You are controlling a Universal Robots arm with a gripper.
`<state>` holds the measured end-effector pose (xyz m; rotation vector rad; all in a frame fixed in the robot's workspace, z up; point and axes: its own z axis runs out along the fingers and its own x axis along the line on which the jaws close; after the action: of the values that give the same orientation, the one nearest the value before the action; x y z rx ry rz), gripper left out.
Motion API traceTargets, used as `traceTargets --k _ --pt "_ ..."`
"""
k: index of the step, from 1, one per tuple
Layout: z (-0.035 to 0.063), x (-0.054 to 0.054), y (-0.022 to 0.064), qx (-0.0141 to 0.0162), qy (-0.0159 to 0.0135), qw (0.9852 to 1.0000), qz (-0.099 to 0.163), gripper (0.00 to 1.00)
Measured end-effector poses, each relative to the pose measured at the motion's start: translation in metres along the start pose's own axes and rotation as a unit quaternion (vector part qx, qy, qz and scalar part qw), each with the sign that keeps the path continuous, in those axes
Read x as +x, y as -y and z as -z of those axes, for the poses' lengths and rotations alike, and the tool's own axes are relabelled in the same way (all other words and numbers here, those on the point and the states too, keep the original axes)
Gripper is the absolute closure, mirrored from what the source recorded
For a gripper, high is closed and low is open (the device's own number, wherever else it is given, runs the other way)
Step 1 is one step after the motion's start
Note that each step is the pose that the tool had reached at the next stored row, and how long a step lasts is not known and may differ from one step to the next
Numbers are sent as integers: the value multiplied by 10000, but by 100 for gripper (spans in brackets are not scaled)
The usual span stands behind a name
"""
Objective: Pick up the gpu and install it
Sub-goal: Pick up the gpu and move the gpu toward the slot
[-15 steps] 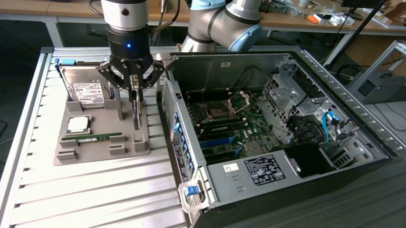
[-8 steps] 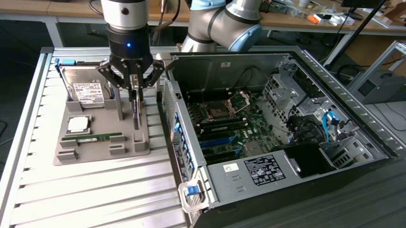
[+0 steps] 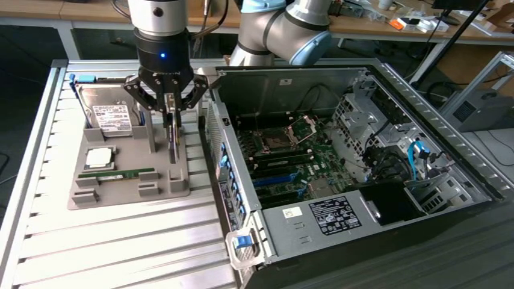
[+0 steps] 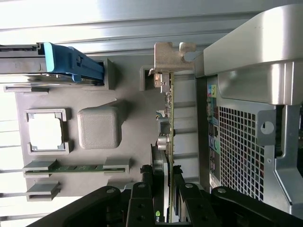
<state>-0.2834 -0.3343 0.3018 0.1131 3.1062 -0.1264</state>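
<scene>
Pincer: we see the pincer [image 3: 170,112] above the tray, its two fingers pinching the upper edge of the gpu [image 3: 173,143], one on each face.
Gpu: it stands on edge between the posts of the grey tray [image 3: 120,194], on the side nearest the computer case [image 3: 235,180]. We cannot tell whether it is clear of the posts.
Neighbours: the hard drive [image 3: 108,111] and the memory stick [image 3: 119,174] lie on the tray toward the exterior view's left, apart from the card.
Risk, grip: we judge the hold narrow, so the card could pivot or slip between the fingers.
Risk, tray: if the card binds in its posts, a pull could drag the tray across the table [image 3: 120,247].
Risk, case: the metal bracket [image 4: 169,56] sits near the case wall, and a low sideways move could knock it against the rim.
Risk, board: a tilted card could miss its slot on the motherboard [image 3: 297,158] and scrape parts.
</scene>
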Motion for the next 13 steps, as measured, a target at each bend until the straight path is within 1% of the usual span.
traceTargets --k 13 --pt "31 -1 2 0 0 10000 0 73"
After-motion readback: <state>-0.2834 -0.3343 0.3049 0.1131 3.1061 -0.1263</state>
